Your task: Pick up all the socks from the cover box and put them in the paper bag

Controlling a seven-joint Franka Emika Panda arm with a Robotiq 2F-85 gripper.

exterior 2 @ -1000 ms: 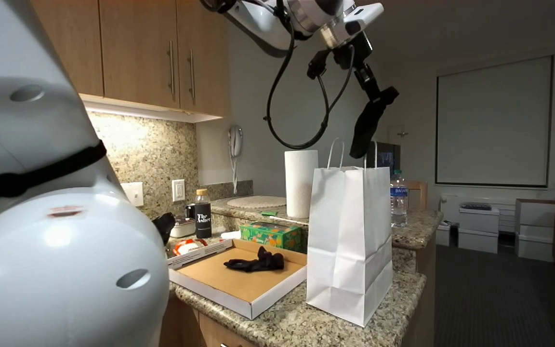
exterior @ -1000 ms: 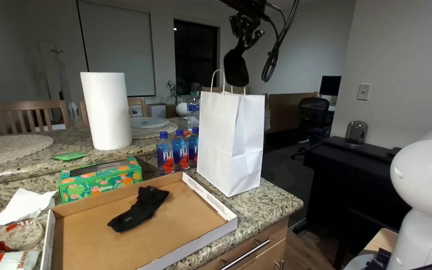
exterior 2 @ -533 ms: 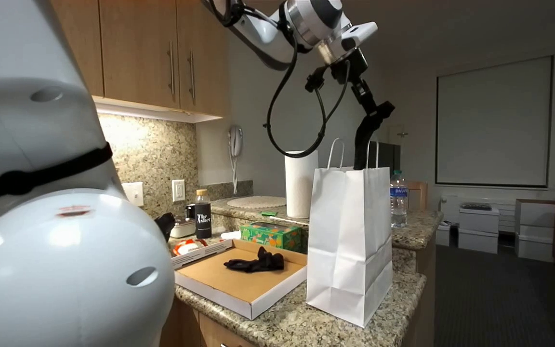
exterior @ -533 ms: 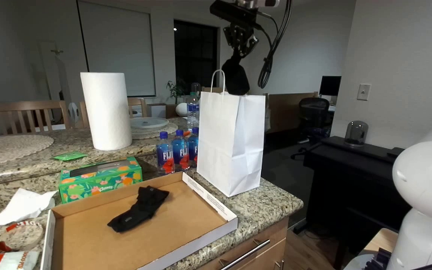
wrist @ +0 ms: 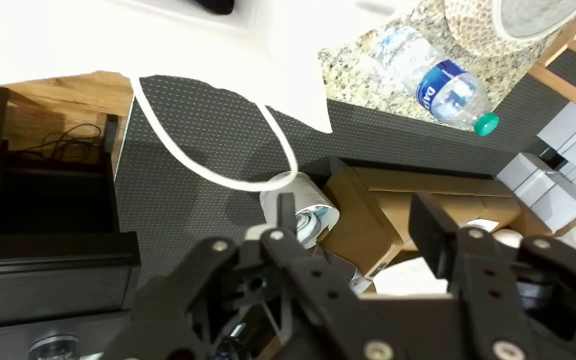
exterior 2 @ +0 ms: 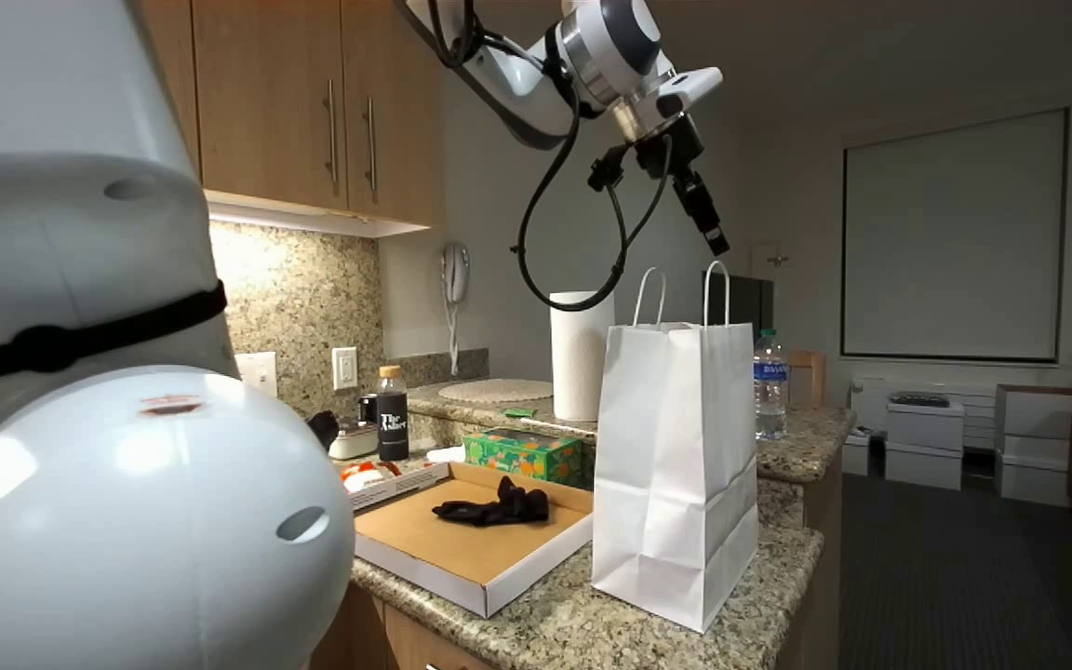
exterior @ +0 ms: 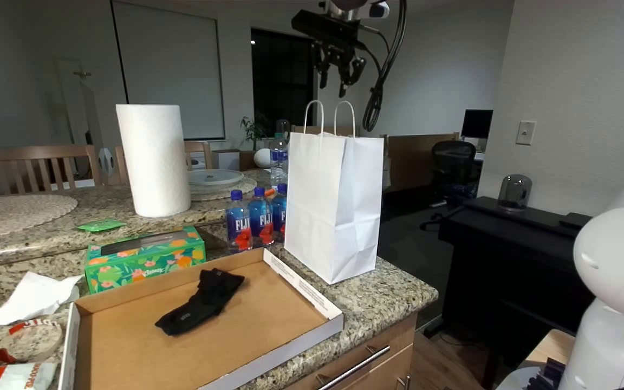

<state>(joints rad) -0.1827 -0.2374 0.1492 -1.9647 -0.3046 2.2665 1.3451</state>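
We had the end effector (exterior: 333, 88) hanging over the white paper bag (exterior: 333, 206), its fingertips (wrist: 286, 212) just above the loop handles (wrist: 208, 174), with a narrow gap showing in both exterior views. Its grip was released: the two fingers stood apart, and in the wrist view we could see through the space between them. Beneath the end effector the bag stood upright on the stone bench (exterior: 393, 287). A dark thing (wrist: 217, 5) showed inside the bag at the top edge of the wrist view; too little of it showed for us to say what it was.

Well below the end effector and off to one side, just beside the bag, the cardboard tray (exterior: 268, 325) lay flat on the bench. The black socks (exterior: 202, 304) lay crumpled on the floor of that tray, well apart from the end effector; we could not tell how many made up the heap. To that same side of the end effector we saw the green tissue box (exterior: 147, 261), just behind the tray, and the paper towel roll (exterior: 155, 162) standing upright on the raised ledge (exterior: 103, 203). Lower than the end effector, three small bottles (exterior: 260, 216) stood near the bag.
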